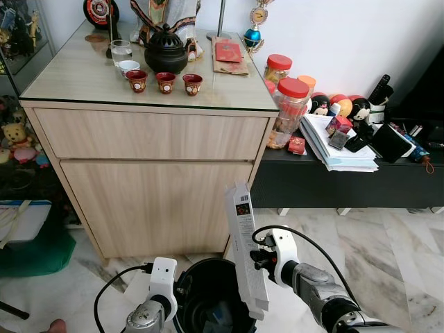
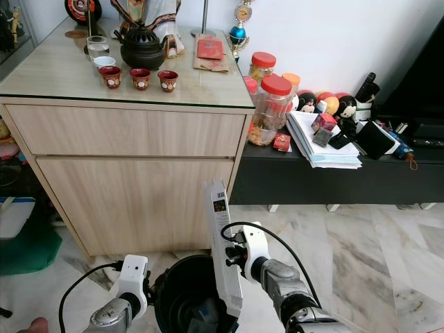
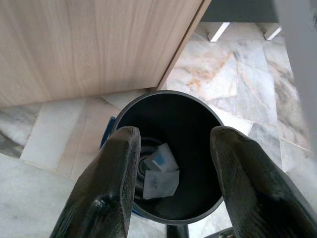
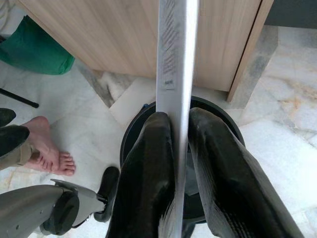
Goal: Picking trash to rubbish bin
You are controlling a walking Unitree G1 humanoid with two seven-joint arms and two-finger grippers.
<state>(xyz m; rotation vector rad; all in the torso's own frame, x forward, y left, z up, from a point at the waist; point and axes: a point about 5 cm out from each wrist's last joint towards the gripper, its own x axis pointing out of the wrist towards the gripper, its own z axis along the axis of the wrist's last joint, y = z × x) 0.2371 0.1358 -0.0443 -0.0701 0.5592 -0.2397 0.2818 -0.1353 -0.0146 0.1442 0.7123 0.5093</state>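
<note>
Long white cardboard box (image 1: 246,250) held upright over the round black rubbish bin (image 1: 208,295) at the bottom centre of the head views.

The right gripper (image 4: 181,163) pinches the flat box between its two black fingers, the box's lower end hanging above the bin's open mouth; the left gripper (image 3: 173,173) hovers over the bin with fingers spread wide and holding nothing; crumpled white paper scraps (image 3: 159,176) lie inside the bin; the bin stands on the pale marble floor (image 1: 388,257) just in front of the light wooden cabinet (image 1: 152,173) filling the centre left; a person's bare foot (image 4: 47,148) rests on the floor near the bin.
</note>
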